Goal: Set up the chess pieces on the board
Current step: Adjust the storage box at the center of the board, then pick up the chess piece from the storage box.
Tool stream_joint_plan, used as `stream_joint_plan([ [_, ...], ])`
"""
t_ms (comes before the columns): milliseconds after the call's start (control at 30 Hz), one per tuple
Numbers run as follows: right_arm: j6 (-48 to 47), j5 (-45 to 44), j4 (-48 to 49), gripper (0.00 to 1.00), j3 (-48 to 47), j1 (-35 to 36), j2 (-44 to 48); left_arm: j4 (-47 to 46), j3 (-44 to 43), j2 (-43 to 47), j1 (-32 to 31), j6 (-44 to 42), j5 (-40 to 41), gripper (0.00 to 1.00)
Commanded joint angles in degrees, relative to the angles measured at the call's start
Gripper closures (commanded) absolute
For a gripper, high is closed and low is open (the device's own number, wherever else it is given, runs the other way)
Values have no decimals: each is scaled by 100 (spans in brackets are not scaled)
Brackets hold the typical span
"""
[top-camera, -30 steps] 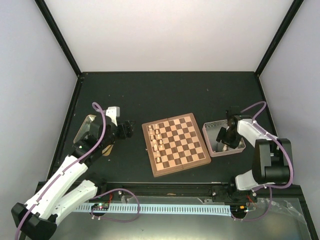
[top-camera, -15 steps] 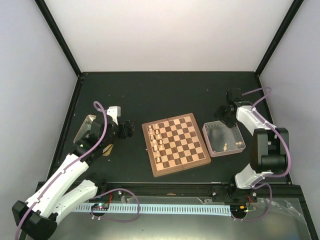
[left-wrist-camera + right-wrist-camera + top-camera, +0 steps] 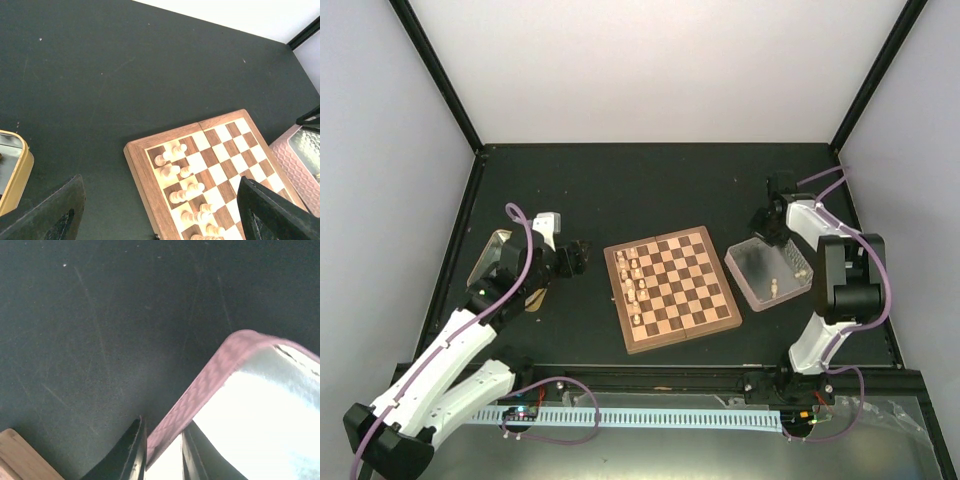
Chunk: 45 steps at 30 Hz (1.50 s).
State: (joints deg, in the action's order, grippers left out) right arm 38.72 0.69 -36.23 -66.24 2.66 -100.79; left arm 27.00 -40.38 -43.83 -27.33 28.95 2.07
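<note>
My right gripper [image 3: 161, 436] pinches the wall of the tray [image 3: 212, 374]. My left gripper [image 3: 160, 205] hangs spread wide, the board [image 3: 227, 150] with pale pieces [image 3: 186, 192] just ahead.

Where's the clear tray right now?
In the top view, the clear tray sits on the table just right of the board, with the right tool pinching its far rim.

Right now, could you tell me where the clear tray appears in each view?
Top external: clear tray, right of the board.
Left wrist: right edge, beside the board.
Right wrist: lower right, its wall pinched in the right tool.
Shared landmark: the board; right wrist shows its corner.
</note>
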Motion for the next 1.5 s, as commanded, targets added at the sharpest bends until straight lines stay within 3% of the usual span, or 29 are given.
stream_joint_plan([
  [0, -549, 87, 2, 85, -142, 70, -34, 13, -260, 111, 37, 32, -80, 15],
  [333, -1417, 133, -168, 96, -64, 556, 164, 33, -216, 163, 36, 41, -101, 15],
  [733, -2208, 482, -505, 96, 398, 1582, 476, -2, -150, 208, 35, 50, -126, 15],
  [833, -2231, 462, -584, 89, 454, 1591, 604, -6, -150, 201, 39, 52, -136, 15],
  [1000, -1996, 67, -637, 65, 340, 1589, 1133, -37, -160, 174, 36, 49, -158, 15],
  [1067, -1814, -318, -612, 60, 296, 1589, 1372, -37, -171, 160, 36, 58, -173, 15],
  [1233, -1286, -1506, -554, 59, 504, 1362, 1767, -33, -163, 173, 37, 58, -189, 15],
  [1467, -1268, -1813, -441, 61, 831, 773, 1449, -51, -183, 141, 38, 45, -223, 15],
])
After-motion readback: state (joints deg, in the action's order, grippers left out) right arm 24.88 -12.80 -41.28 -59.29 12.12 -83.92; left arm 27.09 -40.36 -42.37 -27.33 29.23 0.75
